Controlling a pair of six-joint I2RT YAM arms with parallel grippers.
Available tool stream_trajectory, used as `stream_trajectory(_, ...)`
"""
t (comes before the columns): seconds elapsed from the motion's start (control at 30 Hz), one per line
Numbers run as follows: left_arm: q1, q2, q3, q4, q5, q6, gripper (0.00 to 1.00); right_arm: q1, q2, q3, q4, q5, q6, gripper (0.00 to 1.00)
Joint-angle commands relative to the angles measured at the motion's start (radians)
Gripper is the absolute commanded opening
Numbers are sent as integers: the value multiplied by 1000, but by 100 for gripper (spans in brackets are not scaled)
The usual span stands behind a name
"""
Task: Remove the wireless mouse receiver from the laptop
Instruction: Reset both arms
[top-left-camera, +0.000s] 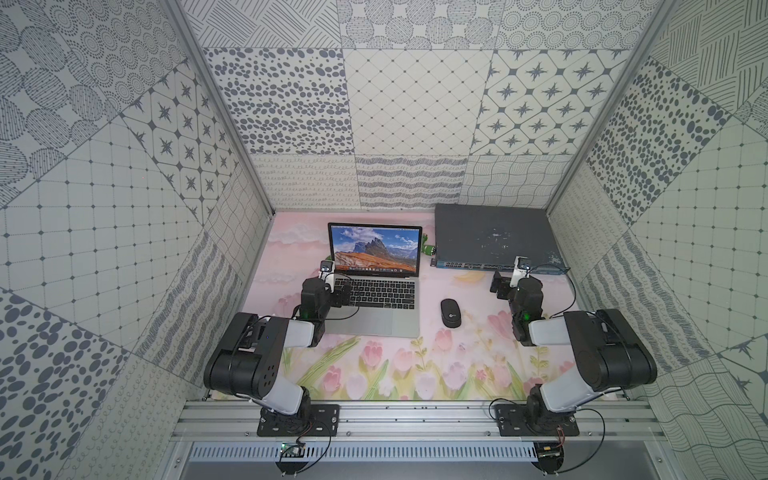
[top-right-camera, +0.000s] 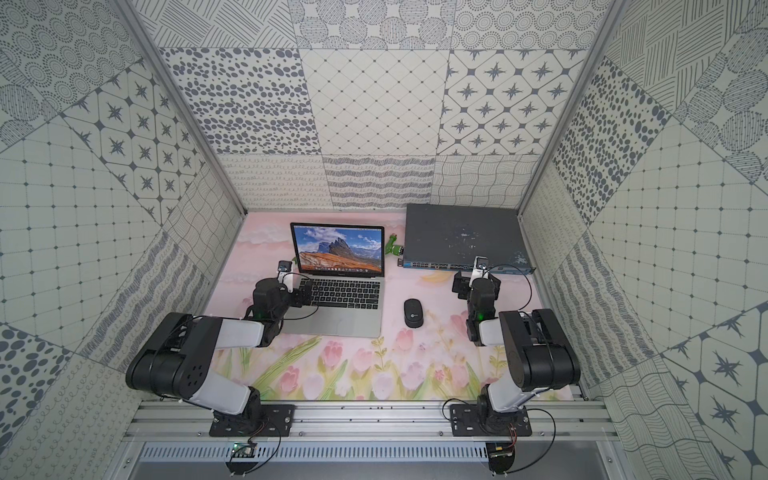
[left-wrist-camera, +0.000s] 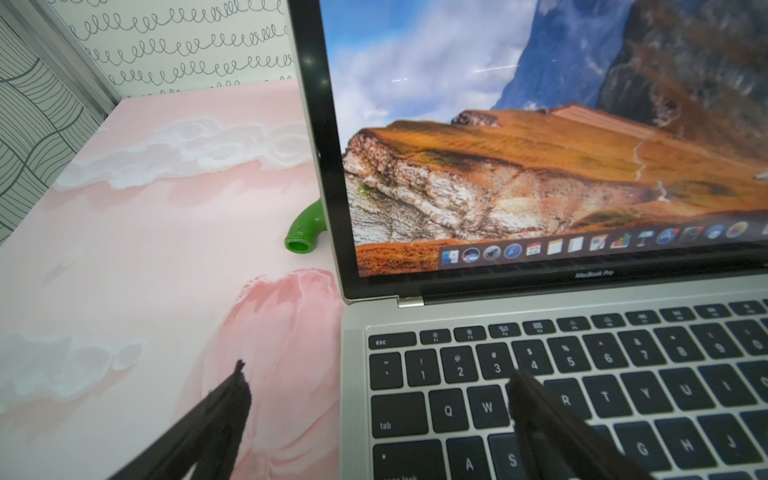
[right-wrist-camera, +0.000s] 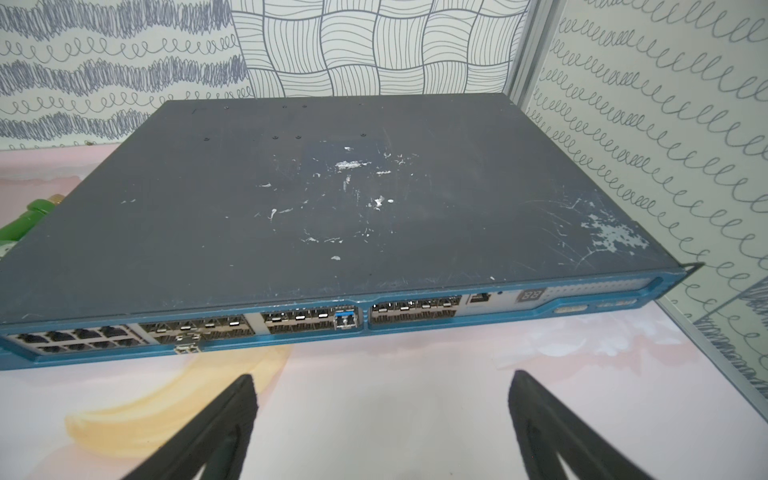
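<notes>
One laptop (top-left-camera: 382, 291) lies long axis left-right, facing the viewer.

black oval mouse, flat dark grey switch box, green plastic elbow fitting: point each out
black oval mouse (top-left-camera: 450, 309), in a top view, top shell
flat dark grey switch box (right-wrist-camera: 332, 208), right wrist view, scuffed top panel
green plastic elbow fitting (left-wrist-camera: 307, 226), left wrist view, curved body

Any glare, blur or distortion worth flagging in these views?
In both top views: even, soft light; the wide-angle lens splays the walls; the laptop is small. Left wrist view: faint light streaks on the laptop's screen; left claw dark and soft up close. Right wrist view: network switch sharp, right claw soft-edged.
</notes>
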Motion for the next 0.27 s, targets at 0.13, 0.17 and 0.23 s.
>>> stream_trajectory(0.13, 10, 4, 10, 55, 37, 13, 99, -5, -4, 14, 43, -8, 11, 97)
stream_trajectory(0.17, 10, 5, 10, 54, 36, 13, 99, -5, -4, 13, 42, -8, 10, 97)
stream_trajectory(0.23, 10, 4, 11, 54, 37, 13, 99, -5, -4, 11, 46, -10, 11, 97)
